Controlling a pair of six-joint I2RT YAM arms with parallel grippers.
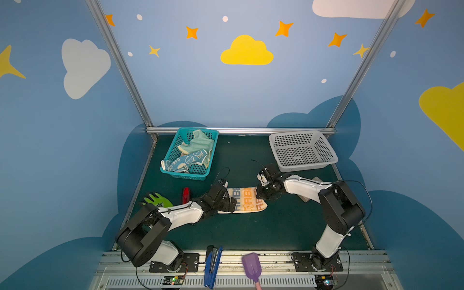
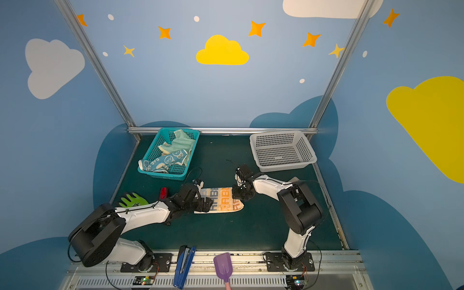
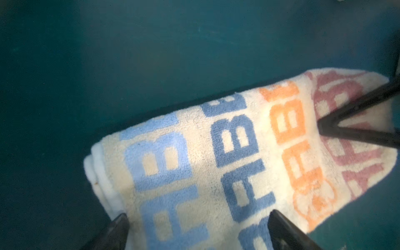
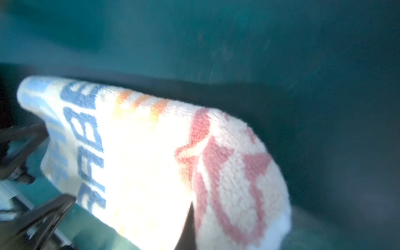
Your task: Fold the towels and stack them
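A cream lettered towel (image 1: 247, 200) (image 2: 223, 200) lies as a folded strip in the middle of the green mat. My left gripper (image 1: 232, 204) (image 3: 198, 218) stands open over its left end, one finger on each side of the blue letters. My right gripper (image 1: 262, 193) (image 4: 191, 216) is shut on the towel's (image 4: 151, 162) right end, and the cloth bunches around its dark finger. In the left wrist view the right gripper's fingers (image 3: 357, 116) meet in a point on the pink letters. A blue rabbit towel (image 1: 185, 160) and a mint-green towel (image 1: 200, 143) lie crumpled in the teal basket (image 1: 165, 168).
A white basket (image 1: 301, 150) stands at the back right. A bright green glove (image 1: 157, 199) and a small red object (image 1: 186, 195) lie left of the towel by my left arm. A blue stapler (image 1: 213, 266) and a purple scoop (image 1: 251, 267) rest on the front rail.
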